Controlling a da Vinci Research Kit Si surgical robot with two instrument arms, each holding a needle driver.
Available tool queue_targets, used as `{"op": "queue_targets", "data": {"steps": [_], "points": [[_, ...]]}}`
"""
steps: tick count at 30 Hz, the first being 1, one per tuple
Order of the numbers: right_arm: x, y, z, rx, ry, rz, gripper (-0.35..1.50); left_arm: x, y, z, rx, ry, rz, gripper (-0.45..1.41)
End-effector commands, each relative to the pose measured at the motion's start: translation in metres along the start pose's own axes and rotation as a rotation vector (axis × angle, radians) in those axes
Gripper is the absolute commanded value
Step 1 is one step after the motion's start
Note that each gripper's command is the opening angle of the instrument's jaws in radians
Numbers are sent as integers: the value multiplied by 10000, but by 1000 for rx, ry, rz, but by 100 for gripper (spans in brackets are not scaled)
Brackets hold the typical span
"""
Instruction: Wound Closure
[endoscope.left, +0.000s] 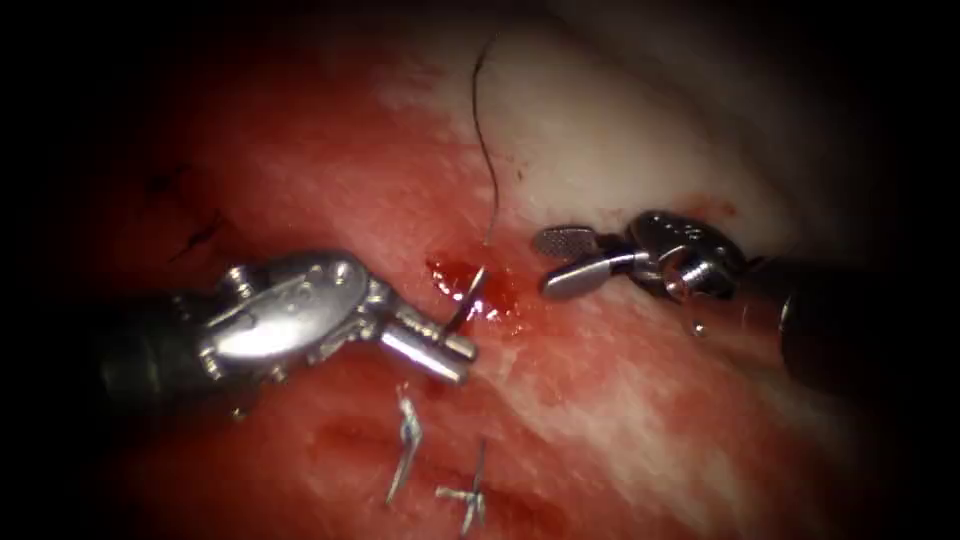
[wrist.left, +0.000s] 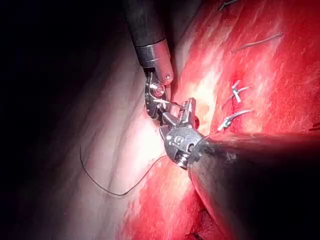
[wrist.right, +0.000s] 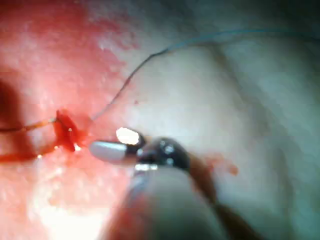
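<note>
Left steel pincer (endoscope.left: 445, 345) is clamping the thin, stiff, slippery curved needle (endoscope.left: 466, 298) mid-curve above moist red tissue (endoscope.left: 620, 400); right pincer (endoscope.left: 562, 262) is gaping empty beside dark limp thread (endoscope.left: 487, 150).

Two tools of polished metal catch the light over wet tissue (endoscope.left: 620, 420). The left tool (endoscope.left: 440, 345) is bright, smooth steel with a glossy, mirror-like body, and it runs back into a dark, matt shaft (endoscope.left: 140, 350). The right tool (endoscope.left: 560, 262) is the same shiny metal; one parted jaw shows a finely cross-hatched, rough gripping face. The tissue looks moist and glistening, red and mottled where it is raw, pale, smoother and waxy further back. A small pool of red fluid (endoscope.left: 470, 285) shines glossily at the cut. The thread (endoscope.left: 487, 150) is thin, dark and matt. Short cut ends of thread (endoscope.left: 405, 455) look pale and faintly shiny.
</note>
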Motion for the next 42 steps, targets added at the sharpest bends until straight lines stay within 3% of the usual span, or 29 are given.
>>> {"op": "queue_targets", "data": {"steps": [1, 7, 13, 23, 26, 33, 42], "points": [[-2, -1, 7, 4, -1, 1, 120, -2, -6, 5, 11, 1, 12, -45], [-2, -14, 3, 9, -3, 46, 118, 7, -11, 8, 86, 43, 80, -45], [-2, -29, -4, 26, 30, 100, 116, 25, -20, 12, 179, 85, 333, -45], [-8, -49, -12, 37, 51, 209, 103, 53, -46, 3, 289, 66, 573, -45], [-6, -48, -14, 39, 59, 288, 88, 50, -51, -1, 314, 47, 639, -45], [4, -47, -21, 17, 96, 365, 79, 37, -55, -9, 358, 9, 730, -45], [37, -45, -37, -31, 204, 463, 88, -9, -37, 12, 385, -30, 783, -45]]}}
